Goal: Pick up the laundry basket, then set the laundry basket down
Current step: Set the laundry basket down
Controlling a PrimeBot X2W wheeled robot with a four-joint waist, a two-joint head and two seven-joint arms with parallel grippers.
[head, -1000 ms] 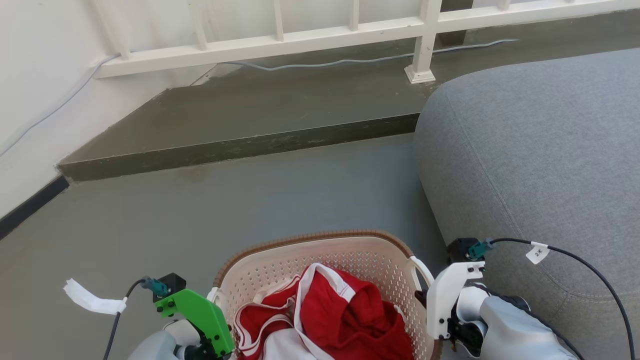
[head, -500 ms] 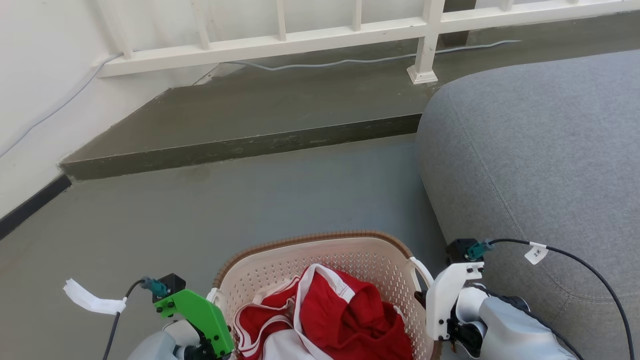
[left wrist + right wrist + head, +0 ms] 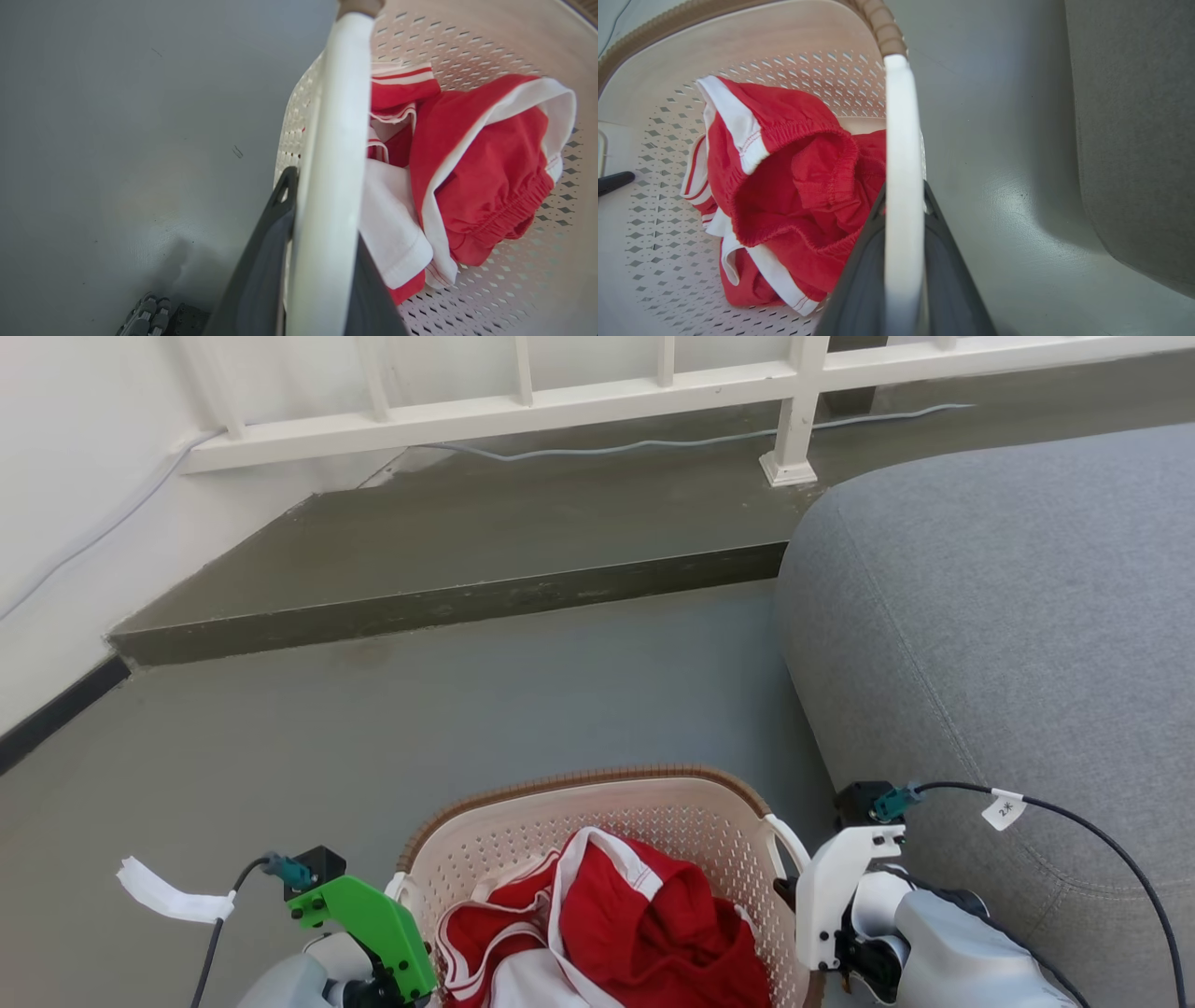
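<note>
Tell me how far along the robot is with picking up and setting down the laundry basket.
Grasp looks done: the left gripper and right gripper each clamp a white side handle of the laundry basket, which holds red clothes. No lift is under way, though whether the basket is off the grey floor can't be told. Setting it down and letting go remain.

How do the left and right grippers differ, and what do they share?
The left gripper carries a green bracket, the right gripper a white bracket. The left gripper has floor beside it, the right gripper the grey sofa. Each is shut on a white handle of the laundry basket.
</note>
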